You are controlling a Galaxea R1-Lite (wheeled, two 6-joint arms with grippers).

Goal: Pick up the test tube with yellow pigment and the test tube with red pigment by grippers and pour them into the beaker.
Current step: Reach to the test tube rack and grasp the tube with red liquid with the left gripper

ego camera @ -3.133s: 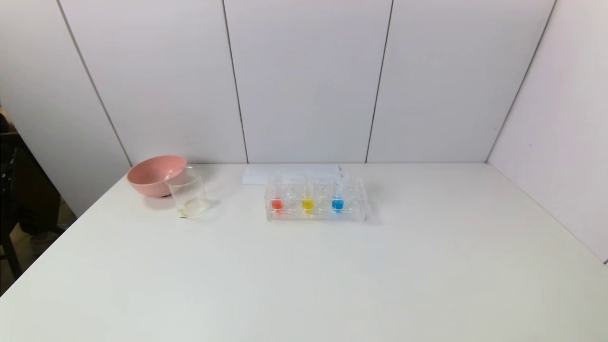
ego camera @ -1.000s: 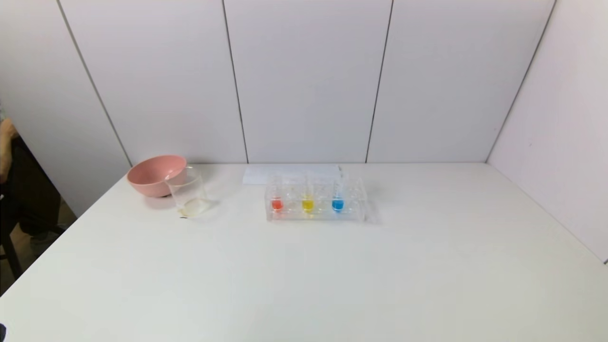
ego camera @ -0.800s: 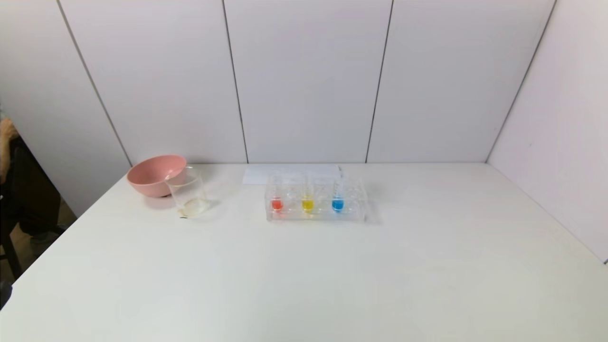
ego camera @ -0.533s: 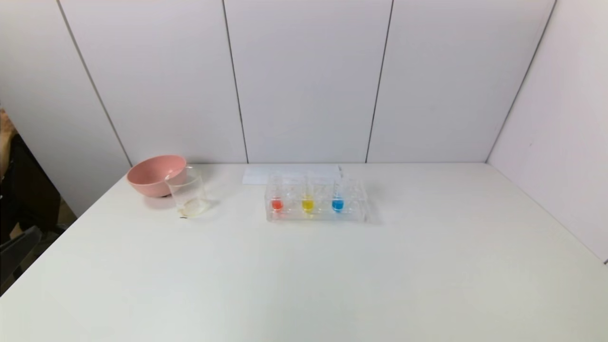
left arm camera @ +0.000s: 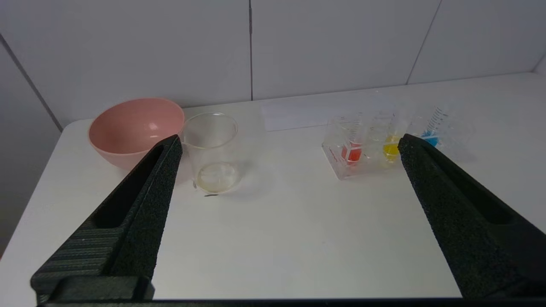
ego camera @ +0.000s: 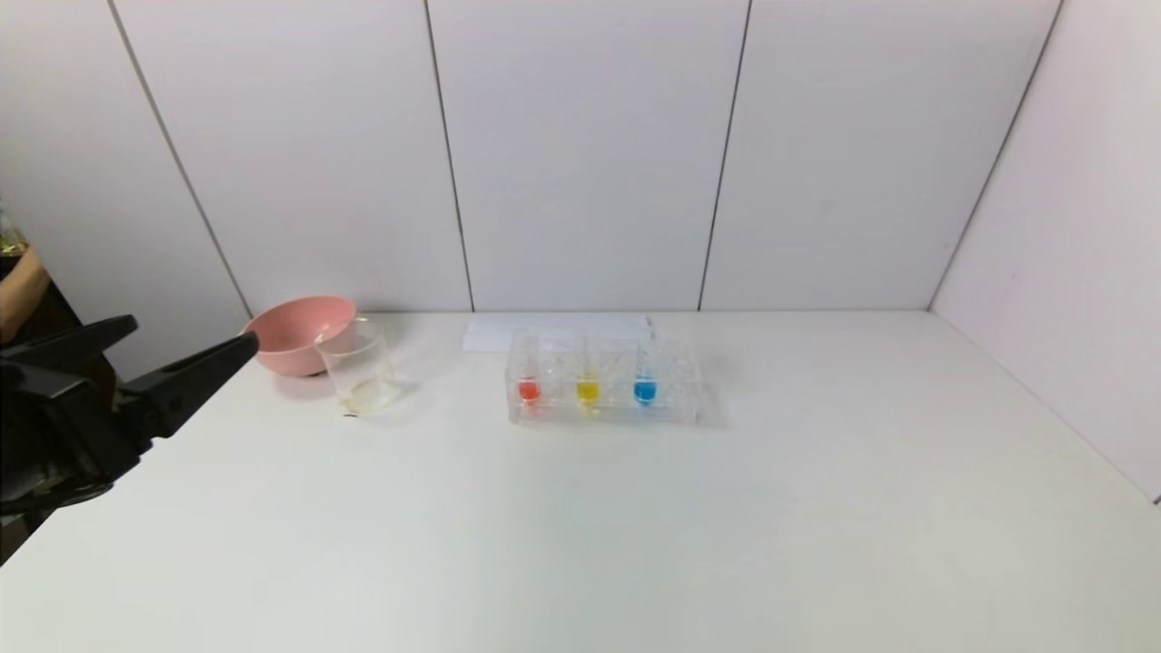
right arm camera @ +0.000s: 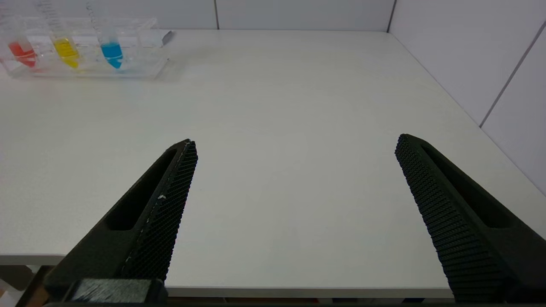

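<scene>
The test tube with red pigment (ego camera: 529, 388) and the test tube with yellow pigment (ego camera: 588, 388) stand upright in a clear rack (ego camera: 604, 414) at the middle of the table, with a blue-tipped tube (ego camera: 645, 388) beside them. The empty beaker (ego camera: 359, 368) stands left of the rack, in front of a pink bowl (ego camera: 297, 334). My left gripper (ego camera: 189, 338) is open at the table's left edge, short of the bowl, holding nothing. In the left wrist view the left gripper (left arm camera: 290, 144) frames the beaker (left arm camera: 213, 151) and the red tube (left arm camera: 352, 150). My right gripper (right arm camera: 295, 143) is open over the table's near edge, empty.
A white paper sheet (ego camera: 555, 332) lies behind the rack by the back wall. White wall panels close off the back and right side of the table (ego camera: 635, 526). A person's arm (ego camera: 20, 288) shows beyond the table's left edge.
My left gripper has come into the head view from the lower left and risen to the table's left edge, fingers spread. The tubes, rack, beaker and bowl have not moved.
</scene>
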